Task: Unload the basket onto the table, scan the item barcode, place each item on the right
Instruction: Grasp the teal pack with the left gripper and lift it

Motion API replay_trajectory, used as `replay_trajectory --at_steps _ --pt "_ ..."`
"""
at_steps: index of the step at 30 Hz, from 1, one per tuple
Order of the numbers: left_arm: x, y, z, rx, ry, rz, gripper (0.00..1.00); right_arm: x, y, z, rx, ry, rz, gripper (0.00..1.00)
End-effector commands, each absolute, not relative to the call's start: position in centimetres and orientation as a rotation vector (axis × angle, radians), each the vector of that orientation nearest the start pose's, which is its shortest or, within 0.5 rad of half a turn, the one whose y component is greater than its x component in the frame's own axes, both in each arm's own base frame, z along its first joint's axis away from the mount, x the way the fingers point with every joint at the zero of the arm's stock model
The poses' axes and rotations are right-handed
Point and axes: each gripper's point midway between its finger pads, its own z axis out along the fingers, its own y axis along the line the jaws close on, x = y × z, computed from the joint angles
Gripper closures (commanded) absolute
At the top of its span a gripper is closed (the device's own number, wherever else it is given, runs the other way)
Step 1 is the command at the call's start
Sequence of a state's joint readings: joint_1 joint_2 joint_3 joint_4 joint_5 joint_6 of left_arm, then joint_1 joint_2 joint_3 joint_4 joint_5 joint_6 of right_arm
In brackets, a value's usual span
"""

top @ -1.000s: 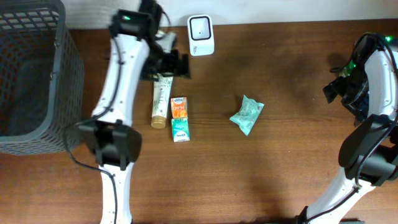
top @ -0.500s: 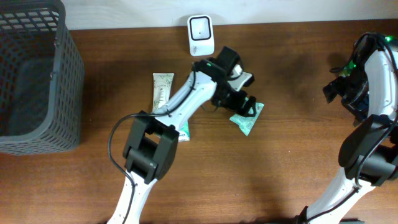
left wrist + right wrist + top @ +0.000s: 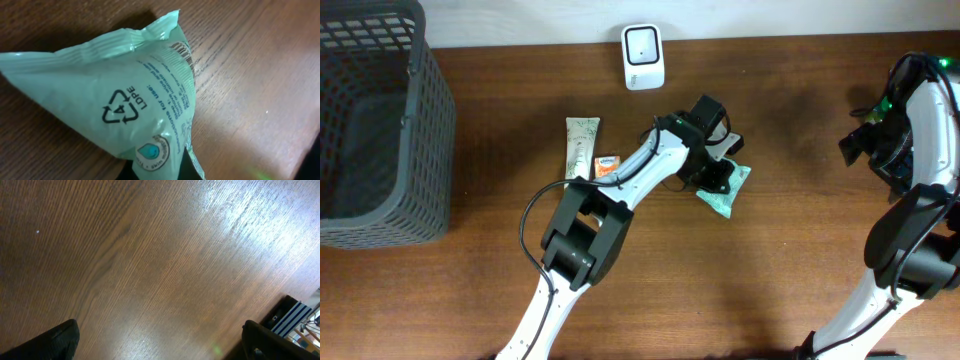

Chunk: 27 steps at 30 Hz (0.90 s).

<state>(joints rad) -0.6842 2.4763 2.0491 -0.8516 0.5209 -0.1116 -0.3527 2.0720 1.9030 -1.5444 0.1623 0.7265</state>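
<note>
A pale green plastic packet (image 3: 730,195) lies on the wooden table right of centre. My left gripper (image 3: 720,172) is down on its upper left end and shut on it. In the left wrist view the packet (image 3: 125,95) fills the frame, pinched at the bottom edge between my left gripper (image 3: 156,171) and its dark jaws. A barcode (image 3: 184,52) shows along the packet's upper right edge. The white scanner (image 3: 643,55) stands at the back edge of the table. My right gripper (image 3: 855,145) hangs open at the far right, with only bare wood under it (image 3: 160,345).
A cream tube (image 3: 580,148) and an orange carton (image 3: 608,166) lie left of the left arm, the carton partly hidden by it. A dark mesh basket (image 3: 370,120) stands at the far left.
My left arm swung from the tube at the back left over to the green packet, came down on it and shut its jaws on it. The right arm stayed still.
</note>
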Motion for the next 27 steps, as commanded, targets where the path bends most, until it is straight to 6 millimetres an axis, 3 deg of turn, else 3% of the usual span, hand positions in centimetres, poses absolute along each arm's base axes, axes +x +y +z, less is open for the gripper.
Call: replay_trajectory --at_steps 1,4,9,12,16,20,27 --pt "35.8 -38.9 -2.3 0.819 2.970 -0.861 1.00 33.4 -15.3 12.9 1.649 2.759 -0.297 0.01" --pt "37.2 -38.8 1.5 0.887 2.872 -1.082 1.00 33.5 -15.3 12.9 1.649 2.758 -0.297 0.01" --pt "40.2 -36.3 7.7 1.160 2.570 -1.201 1.00 33.4 -15.3 12.9 1.649 2.759 -0.297 0.01" --pt "41.6 -33.2 13.2 1.179 2.317 -1.470 1.00 33.5 -15.3 12.9 1.649 2.758 -0.297 0.01" --pt "42.1 -28.2 17.6 1.128 2.060 -1.677 1.00 33.5 -15.3 12.9 1.649 2.758 -0.297 0.01" --pt "42.5 -25.3 19.9 1.101 2.030 -1.646 1.00 33.5 -15.3 12.9 1.649 2.758 -0.297 0.01" --pt "39.8 -24.4 28.6 1.391 1.813 -1.236 1.00 33.4 -15.3 12.9 1.649 2.759 -0.297 0.01"
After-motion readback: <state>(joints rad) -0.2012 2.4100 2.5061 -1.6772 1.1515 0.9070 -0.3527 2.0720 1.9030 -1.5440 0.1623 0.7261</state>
